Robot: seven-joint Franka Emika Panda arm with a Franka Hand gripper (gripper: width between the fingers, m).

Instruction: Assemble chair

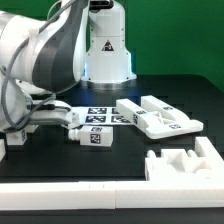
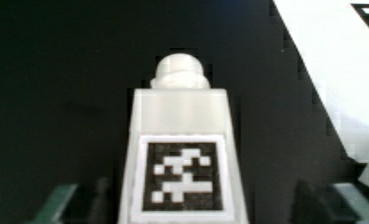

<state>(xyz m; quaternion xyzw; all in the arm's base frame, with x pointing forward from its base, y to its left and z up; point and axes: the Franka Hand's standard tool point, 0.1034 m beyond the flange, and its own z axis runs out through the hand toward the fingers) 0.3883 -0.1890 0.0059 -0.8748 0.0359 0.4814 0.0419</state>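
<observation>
A white chair bar [image 2: 181, 125] with a rounded peg at its far end and a black-and-white tag on top lies on the black table. My gripper [image 2: 207, 200] stands over its near end, one finger on each side. The fingers [image 2: 64, 200] are open, with a dark gap between each of them and the bar. In the exterior view the bar at my gripper is hidden behind the grey arm; another tagged bar [image 1: 95, 137] lies at the middle left. A flat chair frame with two prongs lies to the right of it.
The marker board [image 1: 105, 117] lies flat just behind the other tagged bar. A notched white chair block [image 1: 185, 160] sits at the front right. A long plain white rail [image 1: 100, 195] runs along the front edge. The robot's base [image 1: 105, 45] stands at the back.
</observation>
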